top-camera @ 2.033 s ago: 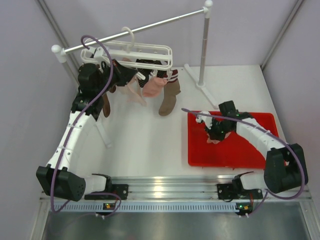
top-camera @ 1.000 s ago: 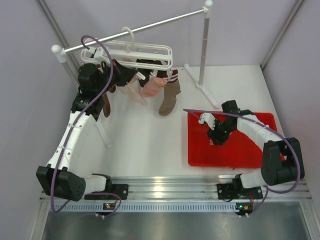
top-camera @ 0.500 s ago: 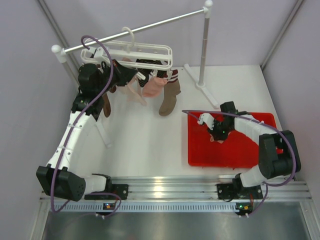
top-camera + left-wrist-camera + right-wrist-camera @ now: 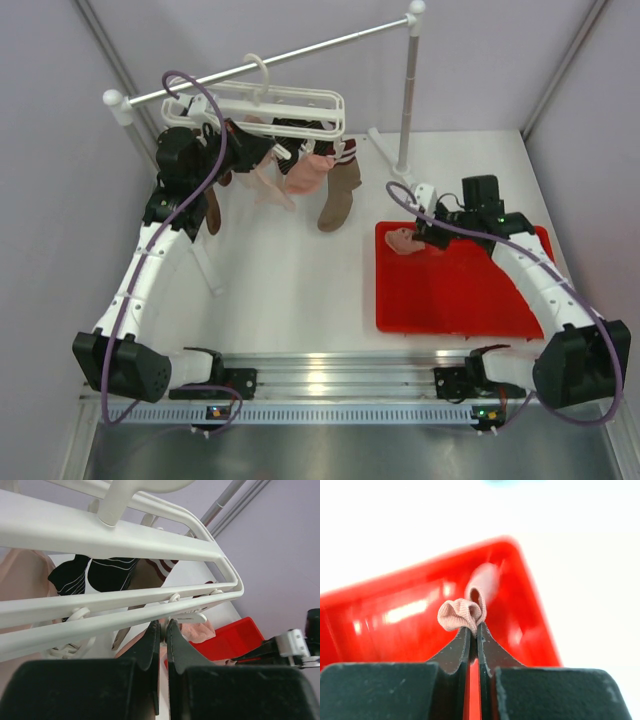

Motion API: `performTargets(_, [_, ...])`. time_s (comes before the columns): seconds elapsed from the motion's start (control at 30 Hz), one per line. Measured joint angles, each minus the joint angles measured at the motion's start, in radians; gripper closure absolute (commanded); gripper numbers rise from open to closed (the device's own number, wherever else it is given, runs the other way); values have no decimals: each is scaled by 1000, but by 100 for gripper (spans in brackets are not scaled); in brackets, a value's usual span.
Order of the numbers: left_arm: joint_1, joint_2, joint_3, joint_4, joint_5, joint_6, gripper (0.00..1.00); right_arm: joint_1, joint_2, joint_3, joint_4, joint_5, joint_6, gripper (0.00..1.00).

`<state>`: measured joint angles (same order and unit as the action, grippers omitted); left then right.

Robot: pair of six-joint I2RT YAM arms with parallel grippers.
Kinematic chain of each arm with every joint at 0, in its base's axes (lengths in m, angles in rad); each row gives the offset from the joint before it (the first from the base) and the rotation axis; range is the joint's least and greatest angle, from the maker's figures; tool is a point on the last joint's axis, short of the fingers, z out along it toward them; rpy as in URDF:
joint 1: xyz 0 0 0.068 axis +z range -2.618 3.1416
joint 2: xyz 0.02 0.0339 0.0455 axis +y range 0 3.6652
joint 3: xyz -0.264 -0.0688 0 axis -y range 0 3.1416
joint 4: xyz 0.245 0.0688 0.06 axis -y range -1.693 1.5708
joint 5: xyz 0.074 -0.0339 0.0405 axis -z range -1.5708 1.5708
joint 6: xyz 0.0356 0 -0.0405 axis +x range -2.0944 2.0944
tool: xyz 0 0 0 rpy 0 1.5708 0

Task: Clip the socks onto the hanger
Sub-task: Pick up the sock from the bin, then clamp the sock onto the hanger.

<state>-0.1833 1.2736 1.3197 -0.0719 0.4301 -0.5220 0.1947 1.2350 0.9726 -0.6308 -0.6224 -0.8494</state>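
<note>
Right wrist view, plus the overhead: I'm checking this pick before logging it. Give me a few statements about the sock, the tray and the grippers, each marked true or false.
1. The right gripper is shut on a pink sock. True.
2. The red tray lies directly under the hanger. False: the tray lies on the right side of the table, while the hanger hangs from the rail at the back left.
3. A brown sock hangs from the hanger. True.
4. The left gripper is down in the tray. False: it is up just below the hanger's frame.
</note>
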Motion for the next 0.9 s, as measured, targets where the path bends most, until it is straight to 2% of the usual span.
performTargets(0.23, [0, 0, 0, 2, 7, 0, 100, 94, -23, 165, 196, -183, 285, 100])
performTargets(0.4, [1, 0, 0, 3, 18, 0, 100, 200, 62, 284, 317, -277, 480, 100])
performTargets(0.73, [5, 0, 0, 3, 38, 1, 100, 307, 305, 448, 546, -348, 822, 100])
performTargets(0.9, [5, 1, 2, 1, 45, 1, 100, 349, 369, 495, 632, -337, 932, 100])
